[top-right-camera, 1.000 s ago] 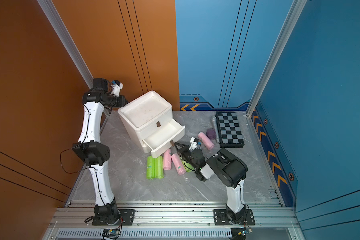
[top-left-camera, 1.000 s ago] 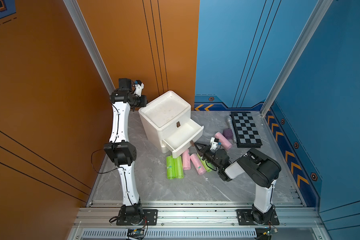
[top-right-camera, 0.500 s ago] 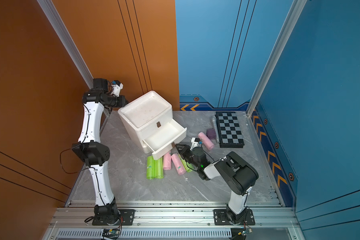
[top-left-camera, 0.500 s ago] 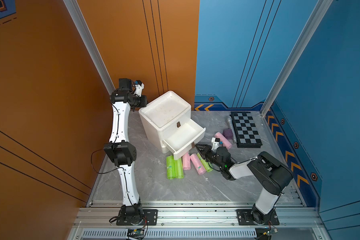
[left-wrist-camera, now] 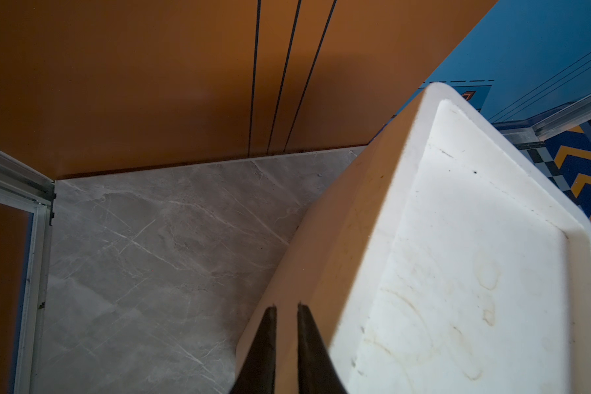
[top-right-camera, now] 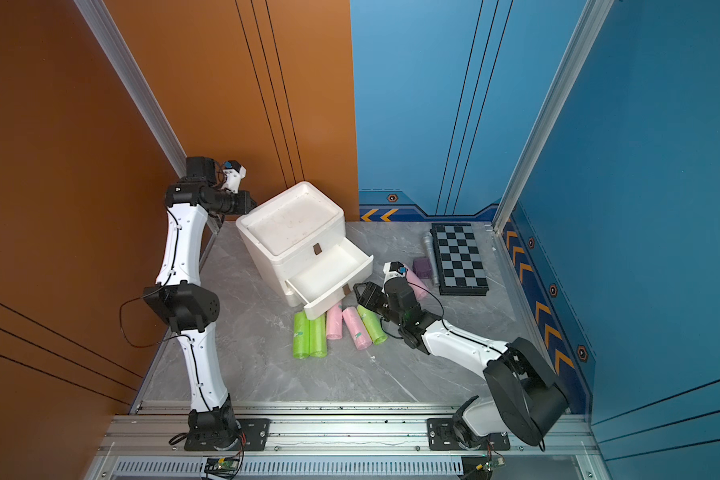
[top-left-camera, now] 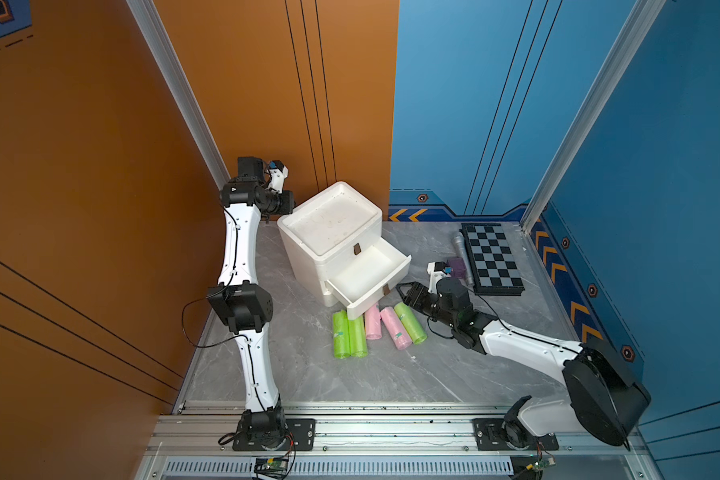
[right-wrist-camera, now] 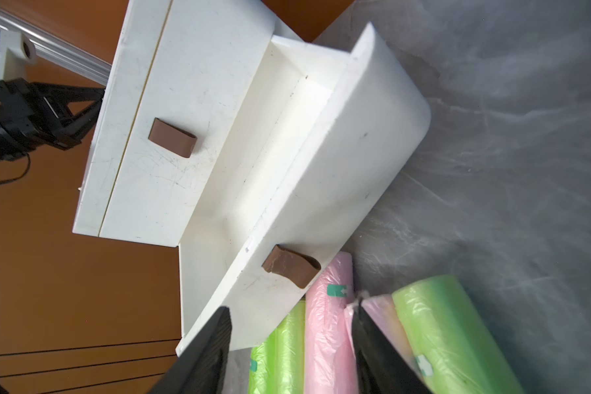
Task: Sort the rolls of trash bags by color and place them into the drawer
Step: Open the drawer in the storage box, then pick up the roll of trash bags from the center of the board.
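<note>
Since the drawer (top-left-camera: 366, 272) stands pulled out and bare inside, the step in hand looks to be the first pick. The right tool (right-wrist-camera: 290, 307) hovers released, jaws apart with nothing between them, just right of the drawer's brown pull tab (right-wrist-camera: 290, 269) and near the far ends of the rolls (top-left-camera: 373, 324). Five lie on the table (top-left-camera: 304, 374) just near of the drawer front: two green rolls (top-left-camera: 349, 336) touching side by side on the left, then two pink rolls (top-left-camera: 396, 330), then a third green roll (top-left-camera: 411, 323) on the right. The left pink one has its far end tucked beneath the drawer front. A stray pink roll (top-right-camera: 417, 286) lies farther right beside a purple cube (top-right-camera: 422, 266); no yellow is in view. The left tool (left-wrist-camera: 285, 307) is almost closed on nothing, at the far-left corner of the white cabinet (top-left-camera: 329, 222). A good first pick is probably the third green roll, which has free table on its right. The jaws should straddle its middle, close gently since the glossy film may slip or crush, lift it clear over the drawer front, and lay it along one wall so each colour keeps its own row
</note>
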You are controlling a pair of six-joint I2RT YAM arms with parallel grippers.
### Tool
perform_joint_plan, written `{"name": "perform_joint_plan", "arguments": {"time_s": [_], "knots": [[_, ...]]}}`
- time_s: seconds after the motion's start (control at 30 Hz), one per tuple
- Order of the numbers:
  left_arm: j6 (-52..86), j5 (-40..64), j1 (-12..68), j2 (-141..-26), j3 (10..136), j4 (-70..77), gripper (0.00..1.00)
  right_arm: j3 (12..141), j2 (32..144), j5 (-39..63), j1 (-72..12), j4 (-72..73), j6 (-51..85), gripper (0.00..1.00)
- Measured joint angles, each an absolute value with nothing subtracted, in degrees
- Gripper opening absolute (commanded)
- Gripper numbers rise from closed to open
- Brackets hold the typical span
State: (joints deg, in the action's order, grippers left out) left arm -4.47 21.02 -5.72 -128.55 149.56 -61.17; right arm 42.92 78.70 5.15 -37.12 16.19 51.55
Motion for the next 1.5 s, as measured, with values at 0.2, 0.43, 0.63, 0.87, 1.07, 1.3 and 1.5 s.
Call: {"name": "perform_joint_plan", "arguments": {"time_s": [0.2, 0.43, 0.63, 0.87, 1.07, 1.3, 1.5], "knots": [[-4.47, 20.86, -5.69, -128.35, 149.25, -61.01, 0.16, 46.83, 76.47, 0.97, -38.37, 0.38, 41.82, 0.57], [-4.47, 20.62, -5.65, -128.14, 149.05, -61.04, 0.16, 50.24, 82.0, -0.93, -45.5, -8.38, 36.51, 0.6], [-4.47, 20.56, -5.65, -127.57, 148.4, -61.04, 0.16, 50.54, 85.95, -1.39, -47.0, -10.33, 35.59, 0.6], [-4.47, 20.51, -5.65, -127.55, 148.38, -61.04, 0.16, 50.74, 90.37, -1.39, -47.68, -11.0, 35.09, 0.59], [-4.47, 20.47, -5.65, -127.55, 148.38, -61.04, 0.16, 52.51, 93.62, -1.8, -49.04, -11.22, 34.22, 0.58], [-4.47, 20.47, -5.65, -127.55, 148.38, -61.04, 0.16, 55.2, 97.95, -1.83, -49.15, -11.05, 32.86, 0.55], [-4.47, 20.47, -5.65, -127.5, 148.18, -60.95, 0.16, 55.59, 99.29, -1.91, -49.12, -10.72, 32.75, 0.49]]}}
